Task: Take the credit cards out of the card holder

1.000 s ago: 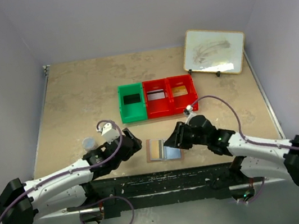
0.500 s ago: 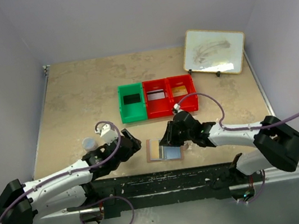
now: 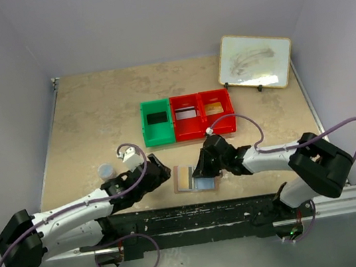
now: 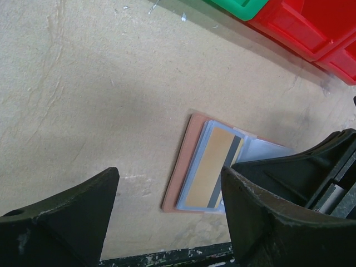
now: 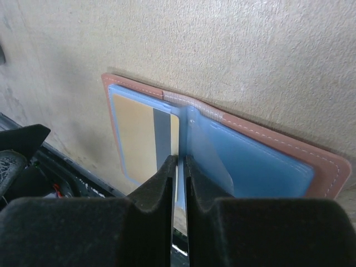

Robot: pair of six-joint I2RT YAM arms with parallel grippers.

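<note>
The card holder (image 3: 208, 183) lies open near the table's front edge, tan outside and pale blue inside. A gold-yellow credit card (image 3: 185, 178) with a grey stripe sits in its left sleeve. In the right wrist view the card holder (image 5: 267, 133) shows the same credit card (image 5: 133, 128), and my right gripper (image 5: 178, 161) is shut on a thin blue sleeve leaf standing up at the fold. From above, the right gripper (image 3: 200, 169) sits over the holder's middle. My left gripper (image 3: 160, 172) hangs open just left of it. The left wrist view shows the left gripper (image 4: 167, 222), the card holder (image 4: 181, 167) and the credit card (image 4: 211, 167).
A green bin (image 3: 147, 128) holds a black card (image 3: 156, 118). Two red bins (image 3: 189, 129) beside it hold a white-grey card (image 3: 186, 112) and a gold card (image 3: 213, 108). A framed whiteboard (image 3: 254, 60) leans at the back right. A small pale cup (image 3: 105, 169) stands by the left arm.
My right arm has reached left over the card holder, and its jaws have closed from partly open onto the sleeve leaf. The left gripper has barely moved.
</note>
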